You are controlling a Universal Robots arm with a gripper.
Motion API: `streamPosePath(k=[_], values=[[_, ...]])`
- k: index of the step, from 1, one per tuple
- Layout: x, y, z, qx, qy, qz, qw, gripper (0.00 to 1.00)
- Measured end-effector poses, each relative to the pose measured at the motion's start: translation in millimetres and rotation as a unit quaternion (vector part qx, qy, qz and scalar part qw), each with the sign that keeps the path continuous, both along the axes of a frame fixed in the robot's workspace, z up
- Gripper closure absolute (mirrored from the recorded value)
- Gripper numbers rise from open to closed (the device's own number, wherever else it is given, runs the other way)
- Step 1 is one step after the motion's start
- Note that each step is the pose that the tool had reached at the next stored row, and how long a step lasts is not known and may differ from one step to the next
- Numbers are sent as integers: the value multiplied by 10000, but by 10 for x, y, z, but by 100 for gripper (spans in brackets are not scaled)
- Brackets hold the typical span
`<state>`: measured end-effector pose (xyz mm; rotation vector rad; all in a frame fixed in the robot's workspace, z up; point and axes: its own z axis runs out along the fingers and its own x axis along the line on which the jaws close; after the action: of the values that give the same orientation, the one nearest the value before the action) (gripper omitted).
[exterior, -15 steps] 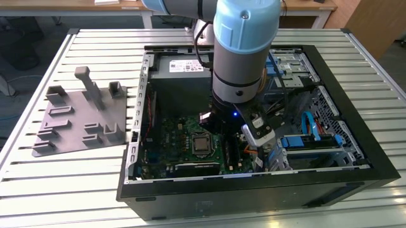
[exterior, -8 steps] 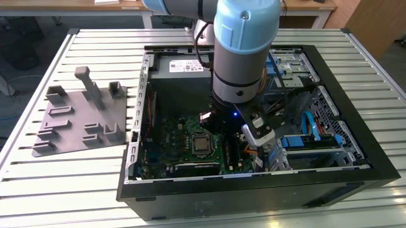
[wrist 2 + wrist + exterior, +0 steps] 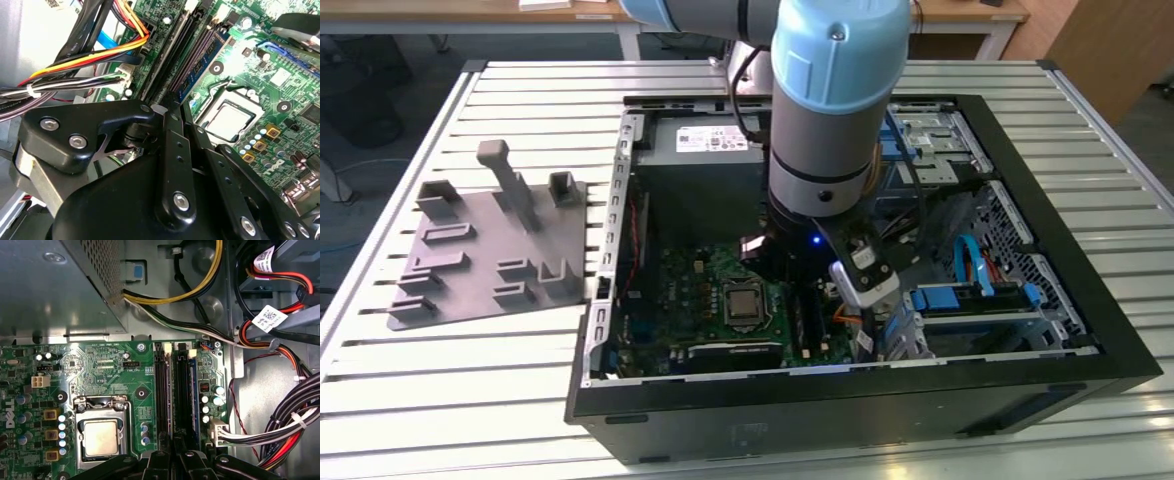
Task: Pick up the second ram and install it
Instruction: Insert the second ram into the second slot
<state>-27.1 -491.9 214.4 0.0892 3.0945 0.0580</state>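
Overhead, in the exterior view, the robot arm [image 3: 834, 120] reaches straight down into an open computer case [image 3: 1107, 335] lying on a slatted table [image 3: 400, 400]. The gripper [image 3: 807, 285] is low over the green motherboard [image 3: 700, 285], beside the processor socket [image 3: 744, 305]. A grey fixture plate [image 3: 494, 250] lies outside the case on the exterior view's left, with no stick seen on it.

In the second wrist view, the gripper's two black fingers [image 3: 172, 135] are drawn close together, side by side, tips just above the long memory slots [image 3: 165, 60]. Something thin is most likely pinched between them.

In the first wrist view, the fingertips line up with a dark narrow strip standing in one slot. This looks like the second ram [image 3: 181, 390], though that is a judgement. The neighbouring slot [image 3: 160, 390] looks empty.

Such a stick is likely light, thin, stiff and fragile. It is best held by its long top edge or flat faces, near the middle, and pushed down squarely.
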Motion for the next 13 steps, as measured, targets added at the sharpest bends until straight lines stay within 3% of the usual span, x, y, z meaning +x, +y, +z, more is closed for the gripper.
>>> streamPosePath(k=[13], values=[[-1, 16, 0, -17, 0, 1, 10000, 86]])
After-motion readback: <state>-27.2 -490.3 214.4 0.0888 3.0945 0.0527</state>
